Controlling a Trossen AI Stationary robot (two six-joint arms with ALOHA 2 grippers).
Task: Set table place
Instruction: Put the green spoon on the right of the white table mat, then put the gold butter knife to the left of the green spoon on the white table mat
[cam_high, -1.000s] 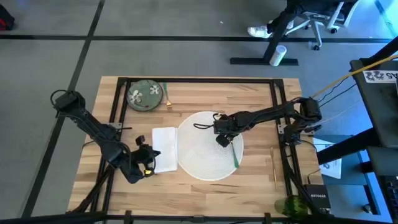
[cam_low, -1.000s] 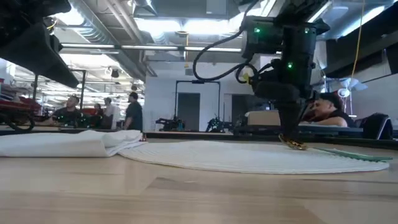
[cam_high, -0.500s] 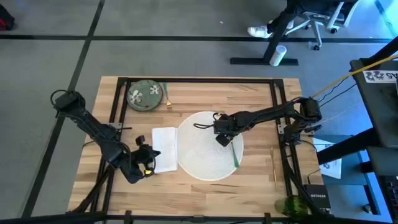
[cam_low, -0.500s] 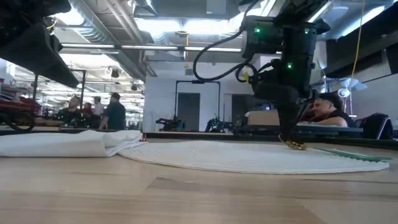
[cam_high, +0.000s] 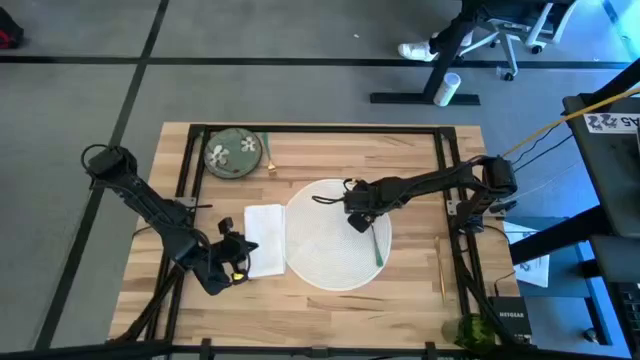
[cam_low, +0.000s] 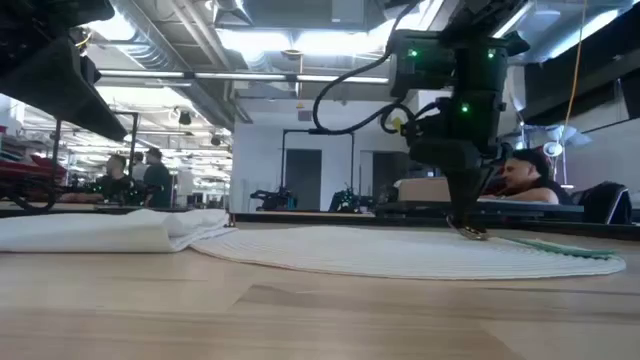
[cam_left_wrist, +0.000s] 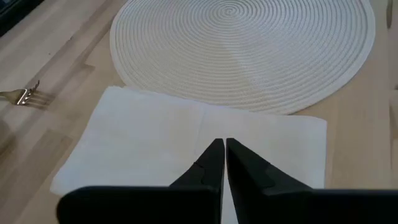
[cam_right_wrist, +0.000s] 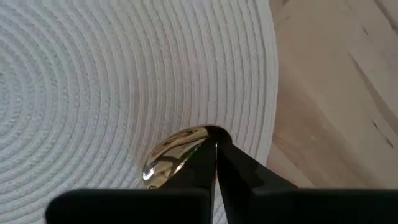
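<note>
Spanning the table (cam_high: 410, 160), pale wood under ceiling lights (cam_low: 300, 42).

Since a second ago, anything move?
Barely. The right gripper stays shut on the spoon at the round white mat, shifting only slightly; the green handle swings slightly. Left gripper stays shut over the napkin. People in the background walked.

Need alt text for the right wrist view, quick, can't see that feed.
The right tool is shut on a gold spoon, bowl end forward, over the woven round white placemat. Bare wooden table shows beyond the mat's edge.
</note>
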